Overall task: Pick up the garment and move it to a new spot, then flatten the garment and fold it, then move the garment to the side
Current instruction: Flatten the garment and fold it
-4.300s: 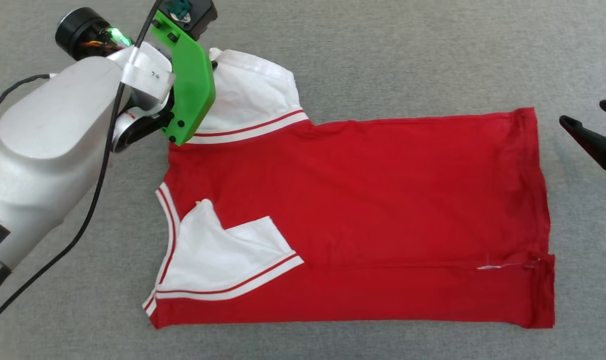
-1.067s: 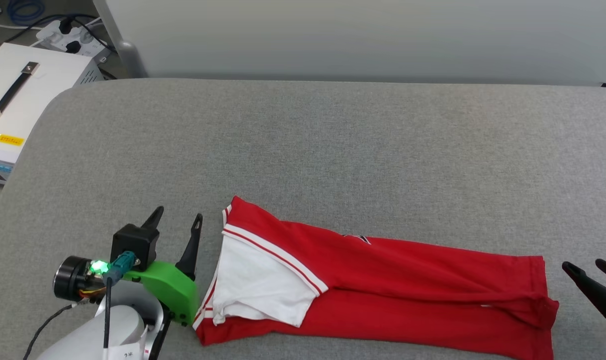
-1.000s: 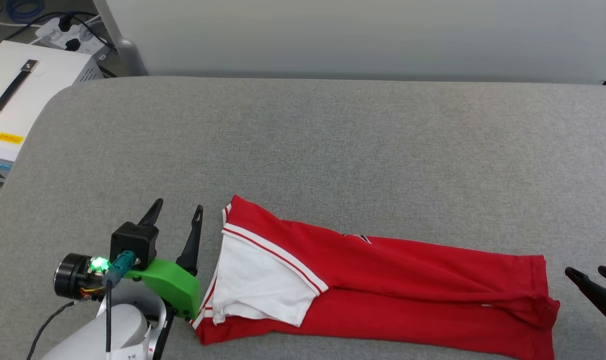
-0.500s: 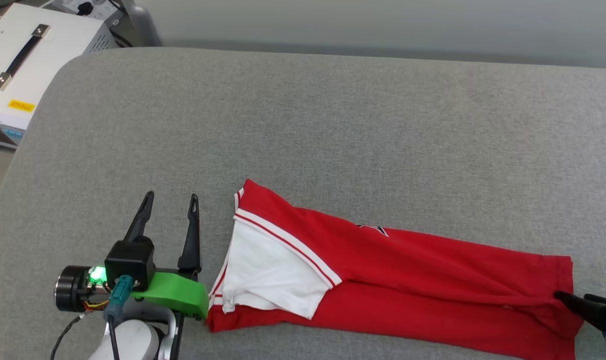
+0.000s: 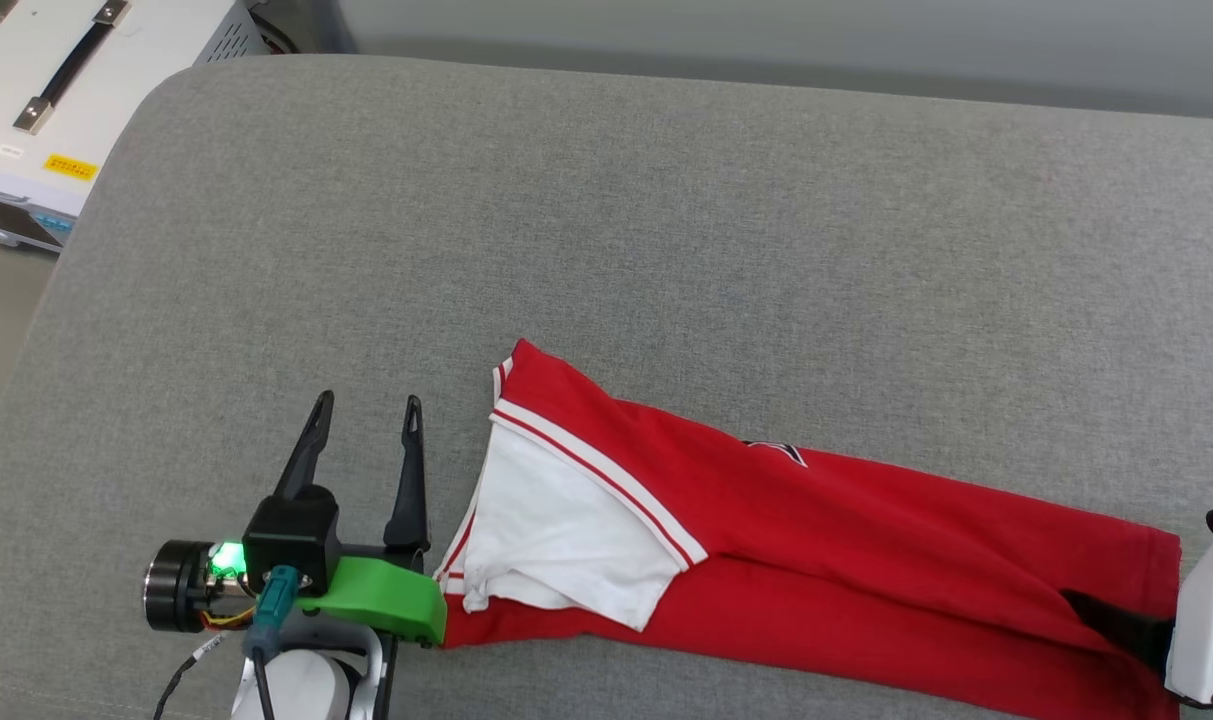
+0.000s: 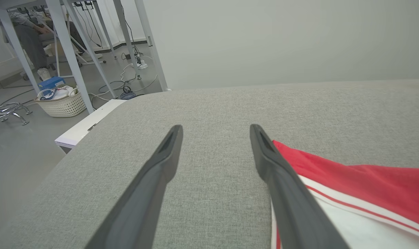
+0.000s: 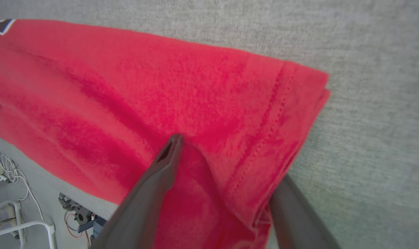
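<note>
The garment (image 5: 866,540), red with a white sleeve (image 5: 566,530) and striped trim, lies folded into a long narrow strip running from mid-left to the lower right of the grey cushion. A bit of dark print (image 5: 778,451) peeks out at its far edge. My left gripper (image 5: 366,420) is open above the cushion just left of the sleeve end, with bare fabric between its fingers (image 6: 168,152) and the garment (image 6: 368,180) to its right. My right gripper (image 7: 230,155) is open at the hem end (image 7: 285,103): one finger lies on top of the red cloth, the other runs under the hem. The upper finger also appears in the head view (image 5: 1106,618).
The grey cushioned surface (image 5: 666,200) extends wide beyond the garment, with a rounded left edge. A white box with a handle (image 5: 66,80) sits off its far left corner. A basket (image 6: 60,102), table legs, floor cables and a seated person (image 6: 29,38) are beyond that edge.
The garment went from a wide half-fold to a narrow strip. The camera has shifted. My right gripper moved in from the right onto the hem end; the left stays beside the sleeve.
</note>
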Robot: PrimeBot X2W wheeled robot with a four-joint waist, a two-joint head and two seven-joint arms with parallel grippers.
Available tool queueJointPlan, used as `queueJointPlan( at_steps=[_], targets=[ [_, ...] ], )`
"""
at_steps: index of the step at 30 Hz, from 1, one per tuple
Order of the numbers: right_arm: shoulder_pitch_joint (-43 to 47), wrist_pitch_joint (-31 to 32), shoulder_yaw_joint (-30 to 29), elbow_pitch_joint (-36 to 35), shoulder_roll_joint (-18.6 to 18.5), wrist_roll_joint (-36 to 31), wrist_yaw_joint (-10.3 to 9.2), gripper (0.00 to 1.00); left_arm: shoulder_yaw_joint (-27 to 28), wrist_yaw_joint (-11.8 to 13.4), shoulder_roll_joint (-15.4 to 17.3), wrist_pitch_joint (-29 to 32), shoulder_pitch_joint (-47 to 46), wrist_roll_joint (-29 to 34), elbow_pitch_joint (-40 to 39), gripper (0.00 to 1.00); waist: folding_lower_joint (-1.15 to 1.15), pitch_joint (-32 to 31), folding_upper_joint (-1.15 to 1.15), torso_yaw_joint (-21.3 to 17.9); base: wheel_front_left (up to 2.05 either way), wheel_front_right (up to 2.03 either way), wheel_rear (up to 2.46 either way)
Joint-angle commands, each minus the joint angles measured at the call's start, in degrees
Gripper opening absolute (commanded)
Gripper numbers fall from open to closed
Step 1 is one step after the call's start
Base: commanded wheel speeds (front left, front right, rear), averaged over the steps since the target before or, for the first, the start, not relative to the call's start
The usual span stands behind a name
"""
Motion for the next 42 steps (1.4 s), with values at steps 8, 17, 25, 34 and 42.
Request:
queueJointPlan(
  at_steps=[8, 17, 25, 34, 42],
  targets=[
    [-1.6, -3.8, 5.4, 2.8, 0.8, 1.7, 0.05, 0.00, 3.8, -3.5, -4.1, -0.3, 2.2, 5.4, 1.9, 1.00, 0.00, -0.6, 0.00, -0.9, 0.00, 0.00, 0.00],
    [-2.1, -8.5, 2.1, 4.1, -4.5, 3.4, 0.05, 0.00, 7.0, -5.7, -6.3, -0.3, 4.0, 8.6, 2.1, 1.00, 0.00, -3.1, 0.00, -1.9, 0.00, 0.00, 0.00],
    [-1.1, -10.7, -2.2, 9.4, -11.0, 0.4, 0.05, 0.00, 8.8, -7.1, -7.5, -0.3, 5.2, 10.2, 2.1, 1.00, 0.00, -4.8, 0.00, -2.5, 0.00, 0.00, 0.00],
    [0.0, -8.2, -3.5, 9.3, -12.0, 0.4, 0.05, 0.00, 9.5, -8.5, -8.5, -0.3, 7.0, 11.4, 2.7, 1.00, 0.00, -7.1, 0.00, -3.4, 0.00, 0.00, 0.00],
    [2.1, -3.7, -4.8, -4.3, -8.4, 7.9, 0.05, 0.00, 9.8, -9.3, -8.9, -0.3, 8.0, 12.1, 3.2, 1.00, 0.00, -8.3, 0.00, -3.7, 0.00, 0.00, 0.00]
  ],
)
